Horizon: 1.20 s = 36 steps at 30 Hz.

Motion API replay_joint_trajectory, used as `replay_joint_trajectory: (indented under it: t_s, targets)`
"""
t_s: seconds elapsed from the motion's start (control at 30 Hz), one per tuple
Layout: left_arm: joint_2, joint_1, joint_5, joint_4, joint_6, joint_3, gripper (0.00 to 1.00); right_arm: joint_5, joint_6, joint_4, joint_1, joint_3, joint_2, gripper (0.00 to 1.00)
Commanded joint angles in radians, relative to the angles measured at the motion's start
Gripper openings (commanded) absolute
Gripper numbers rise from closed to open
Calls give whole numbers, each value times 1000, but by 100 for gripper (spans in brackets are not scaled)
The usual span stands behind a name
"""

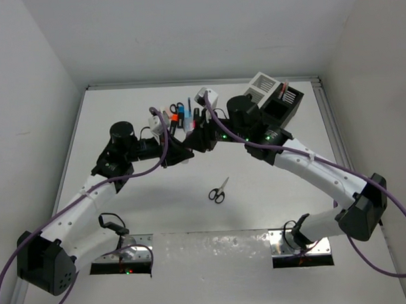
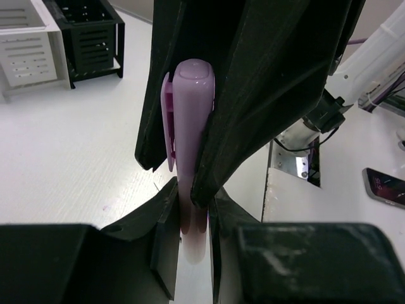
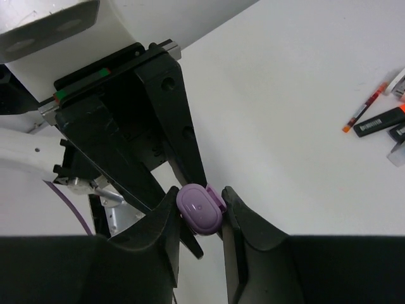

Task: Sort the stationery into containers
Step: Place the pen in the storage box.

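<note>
Between the two arms at the centre of the overhead view, the lilac bar is up off the worktop, gripped at both ends. The left pincer pinches its lower part and the right pincer is pressed onto its rounded end. Since both hold it at once, this reads as a hand-over from one arm to the other.

Judging by how things lie, the sorting is at an early stage. One pair of scissors lies alone in the lower middle of the overhead frame. A cluster of pens and markers waits in the upper middle, beyond the arms. The right wrist view shows an orange marker and darker pieces at its right edge, loose on the worktop.

Toward the upper right, the white box and the black box stand touching. A thin reddish stick rises where they meet; I cannot tell which box holds it. Whether anything else is inside them cannot be made out.
</note>
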Motion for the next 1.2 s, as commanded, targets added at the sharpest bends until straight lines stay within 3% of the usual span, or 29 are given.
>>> replay_joint_trajectory:
  t_s: [0.0, 0.03, 0.07, 0.1, 0.3, 0.4, 0.5, 0.6, 0.73, 0.87, 1.17]
  targets:
    - [-8, -7, -34, 51, -49, 46, 15, -6, -1, 73, -20, -15, -5, 0]
    - [-5, -6, -90, 46, -63, 49, 34, 2, -3, 65, -31, -15, -10, 0]
    - [2, -3, -117, 41, -83, 49, 78, 18, -10, 46, -54, -11, -10, 0]
    - [7, 0, -161, 38, -88, 49, 99, 29, -19, 33, -65, 0, -8, 0]
    - [22, 47, -434, 20, -115, 64, 100, 112, -64, -97, -238, 165, 48, 0]
    - [-5, 78, -604, 8, -109, 64, 100, 242, -69, -137, -338, 256, 113, 0]
    - [-25, 115, -770, -26, -105, 40, 100, 294, -47, -158, -439, 378, 225, 0]
    - [-30, 148, -880, -71, -94, 20, 100, 479, -58, -200, -519, 542, 401, 0]
    - [-10, 170, -917, -39, -108, 3, 100, 645, -110, -130, -576, 656, 504, 0]
    - [50, 185, -922, -14, -128, 13, 100, 710, -125, -53, -643, 736, 626, 0]
    - [353, 194, -973, -23, -103, 190, 96, 612, 6, 71, -719, 768, 805, 0]
